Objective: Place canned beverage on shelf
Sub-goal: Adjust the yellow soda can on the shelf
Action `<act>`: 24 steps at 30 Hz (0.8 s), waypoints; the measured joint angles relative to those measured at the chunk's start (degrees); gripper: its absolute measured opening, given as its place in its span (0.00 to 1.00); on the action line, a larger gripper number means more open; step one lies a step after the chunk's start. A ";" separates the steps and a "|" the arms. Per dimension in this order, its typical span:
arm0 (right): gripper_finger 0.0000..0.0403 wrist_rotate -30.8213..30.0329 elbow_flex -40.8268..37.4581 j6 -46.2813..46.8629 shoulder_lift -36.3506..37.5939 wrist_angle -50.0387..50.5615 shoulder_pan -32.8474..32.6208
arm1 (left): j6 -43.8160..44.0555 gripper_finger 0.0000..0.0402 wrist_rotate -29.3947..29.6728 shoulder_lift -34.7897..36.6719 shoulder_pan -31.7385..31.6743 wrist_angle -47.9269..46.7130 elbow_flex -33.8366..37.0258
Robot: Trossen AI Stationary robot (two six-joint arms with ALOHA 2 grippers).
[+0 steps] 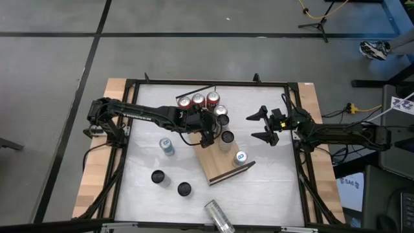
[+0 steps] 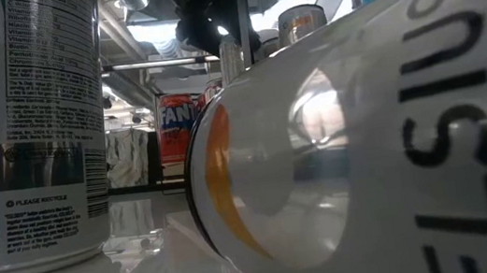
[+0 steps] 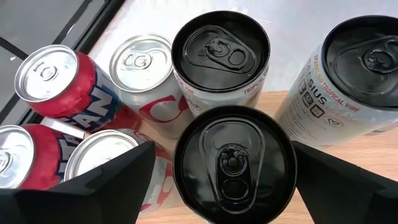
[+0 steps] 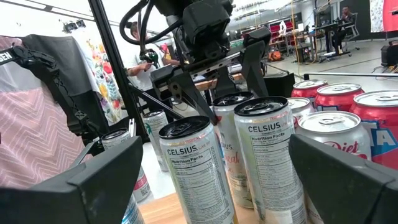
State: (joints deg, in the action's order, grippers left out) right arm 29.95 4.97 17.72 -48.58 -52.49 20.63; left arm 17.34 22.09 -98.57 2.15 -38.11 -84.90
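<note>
the left arm reached in from the left side of the white bench (image 1: 142, 188). its claw (image 1: 208, 134) hung over the far end of the shelf (image 1: 220, 165), a light-brown wooden board lying at a slant in the middle of the bench. the left claw was open, with one dark finger (image 3: 93, 186) on each side of a black-topped can (image 3: 233, 165) standing on the wood. the fingers did not touch the can.

just past it stood another black-topped can (image 3: 221, 53), and beside that a third black-topped can (image 3: 348, 81) on the board. a blue-topped can (image 1: 240, 157) stood at the near end of the shelf.

on the far end of the board stood a bunch of silver-topped cans: red ones (image 1: 183, 102) and two white ones (image 3: 146, 68).

on the bench to the left of the shelf stood another blue-topped can (image 1: 167, 146). nearer stood two more black-topped cans (image 1: 158, 177). a silver can (image 1: 218, 217) lay on its side by the near edge of the bench.

the right arm waited on the right side. its claw (image 1: 263, 127) was wide open and empty, well apart from the shelf, facing the cans.
</note>
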 joint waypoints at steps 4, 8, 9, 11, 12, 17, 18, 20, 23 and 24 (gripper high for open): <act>0.99 0.00 0.00 0.00 0.00 0.00 0.01 | -0.02 0.88 0.39 0.10 0.00 0.00 0.00; 0.99 0.00 0.00 0.00 0.00 0.00 0.00 | -0.04 0.88 1.73 0.16 -0.06 -0.98 0.00; 0.99 0.00 0.00 0.00 0.00 0.02 0.01 | -0.04 0.88 1.99 0.16 -0.12 -1.31 0.00; 0.99 0.00 0.00 0.00 0.00 0.02 -0.01 | -0.04 0.88 2.55 0.16 -0.17 -1.93 0.00; 0.99 0.00 0.00 0.00 0.00 0.02 0.00 | -0.04 0.88 2.64 0.16 -0.17 -2.01 0.00; 0.99 0.00 0.00 0.00 0.00 0.02 0.01 | -0.10 0.88 2.87 0.16 -0.16 -2.06 0.00; 0.99 0.00 0.00 0.00 0.01 0.02 0.01 | -0.10 0.88 3.26 0.16 -0.16 -2.12 0.00; 0.99 0.00 0.00 0.00 0.00 0.04 0.00 | -0.09 0.88 4.00 0.17 -0.23 -2.14 0.00; 0.99 0.00 0.00 0.00 0.02 0.04 -0.01 | -0.09 0.88 3.93 0.18 -0.26 -2.14 0.00; 0.99 0.00 0.00 0.00 0.01 0.07 -0.01 | -0.07 0.88 3.91 0.18 -0.26 -2.14 0.00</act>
State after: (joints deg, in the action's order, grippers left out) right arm 29.95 4.97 17.72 -48.57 -52.42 20.62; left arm 17.28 26.00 -98.39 1.89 -40.25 -84.90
